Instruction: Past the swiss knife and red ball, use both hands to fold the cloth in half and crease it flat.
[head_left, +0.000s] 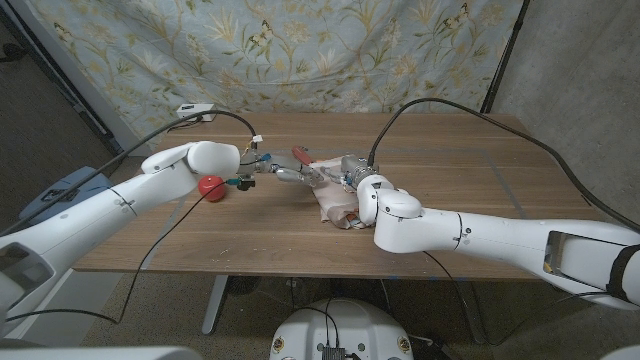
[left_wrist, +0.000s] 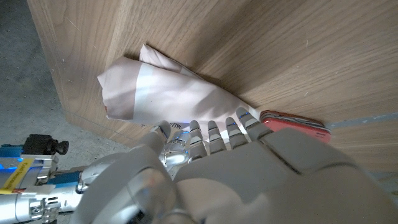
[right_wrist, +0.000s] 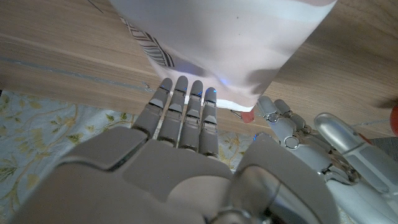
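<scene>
The pale pink-and-white cloth (head_left: 335, 203) lies bunched and partly doubled over at the table's middle; it also shows as the cloth (left_wrist: 163, 90) and the cloth (right_wrist: 239, 43). My left hand (head_left: 287, 176) reaches in from the left, its outstretched fingers (left_wrist: 212, 132) touching the cloth's edge. My right hand (head_left: 351, 172) sits at the cloth's far side, its straight fingers (right_wrist: 186, 109) meeting the hem. The two hands are almost touching. The red swiss knife (head_left: 298, 153) lies just behind them, seen again as the knife (left_wrist: 293, 119). The red ball (head_left: 211, 187) rests under my left forearm.
The wooden table (head_left: 480, 170) has bare room to the right of the cloth. A cable (head_left: 160, 245) trails across its left front. A small white box (head_left: 195, 110) sits at the back left corner. A floral curtain hangs behind.
</scene>
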